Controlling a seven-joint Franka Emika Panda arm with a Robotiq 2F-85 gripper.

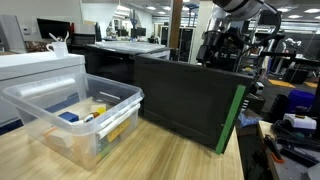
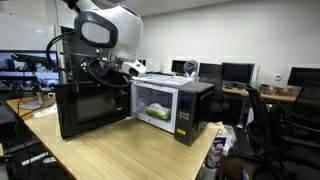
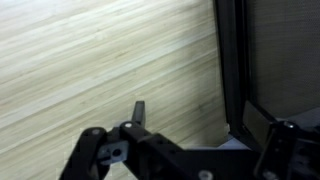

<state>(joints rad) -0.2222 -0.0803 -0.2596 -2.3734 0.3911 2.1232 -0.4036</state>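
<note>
Open-plan office lab, wooden counter [image 2: 120,150]. The microwave [image 2: 178,105] stands on it with its door [image 2: 95,108] swung wide, exposing the cavity. The tool [image 3: 185,140] hovers just beside the door's edge, fingers apart, gripping nothing.

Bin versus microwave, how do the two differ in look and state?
The bin is clear plastic, with small blue and yellow items showing through; the microwave is dark and opaque. The bin is open at the top; the microwave opens at the front, its door swung wide. Both stand on a light wooden table.
</note>
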